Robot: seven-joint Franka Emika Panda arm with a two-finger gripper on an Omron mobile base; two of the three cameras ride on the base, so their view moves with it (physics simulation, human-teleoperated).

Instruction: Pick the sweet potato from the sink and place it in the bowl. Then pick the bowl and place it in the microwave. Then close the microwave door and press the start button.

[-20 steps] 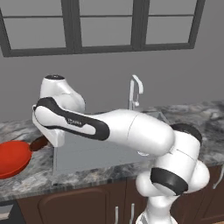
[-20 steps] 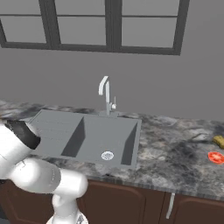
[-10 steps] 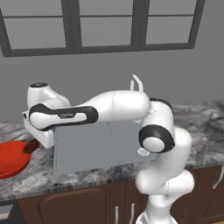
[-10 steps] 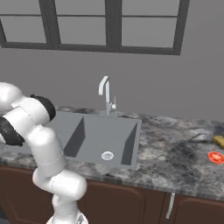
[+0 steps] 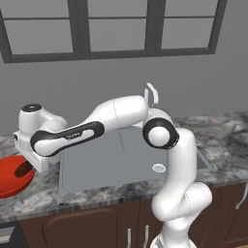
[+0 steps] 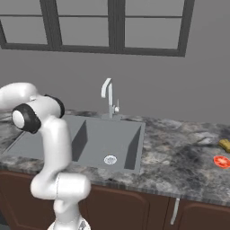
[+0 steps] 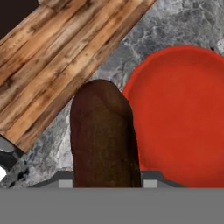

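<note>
Holding the sweet potato clamped in the gripper over the bowl's rim, above open tabletop; arm swung farther left than before.

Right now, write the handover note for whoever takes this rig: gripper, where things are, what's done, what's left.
Gripper: shut on the sweet potato, carried at the left end of the counter, beside the bowl's edge.
Bowl: red, on the counter left of the sink, nothing in it.
Sink: potato already lifted out.
Done: potato picked from the sink and brought to the bowl.
Left: move over the bowl and release the potato into it, carry the bowl to the microwave, close the door, press start.
</note>
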